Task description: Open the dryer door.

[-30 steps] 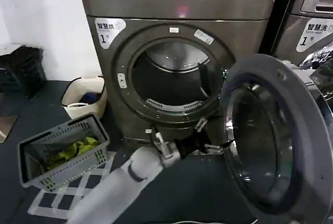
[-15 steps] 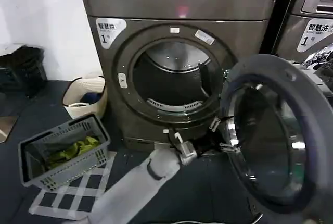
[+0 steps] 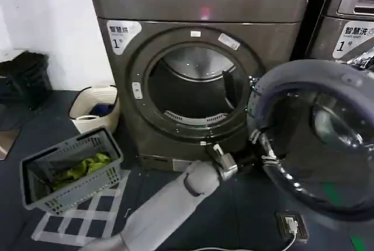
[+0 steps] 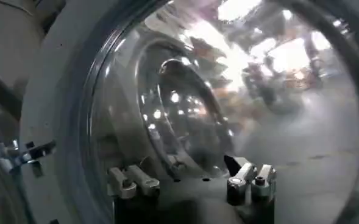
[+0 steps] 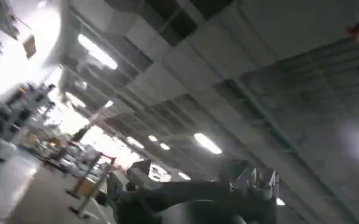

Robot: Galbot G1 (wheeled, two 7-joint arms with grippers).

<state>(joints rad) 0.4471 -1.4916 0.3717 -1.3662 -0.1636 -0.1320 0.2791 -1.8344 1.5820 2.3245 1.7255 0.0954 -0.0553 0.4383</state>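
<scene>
Against the white wall, I'm running the left gripper (image 3: 259, 147), fingers spread, against the inner rim of the big round chrome-ringed, dark-glass dryer door (image 3: 318, 140), which is hanging wide at the drum opening's right edge, so the opening is fully exposed.

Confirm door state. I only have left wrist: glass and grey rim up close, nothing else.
Observer: In the head view the dryer door stands wide open, swung out to the robot's right, and the drum opening is fully exposed.
Operator: Where is the left gripper on it?
Observer: The left gripper is at the door's lower inner rim, on the side nearest the drum, fingers apart.
Operator: Anything on the floor?
Observer: A grey basket holding green cloth sits on the floor to the robot's left, well apart from the door.
</scene>
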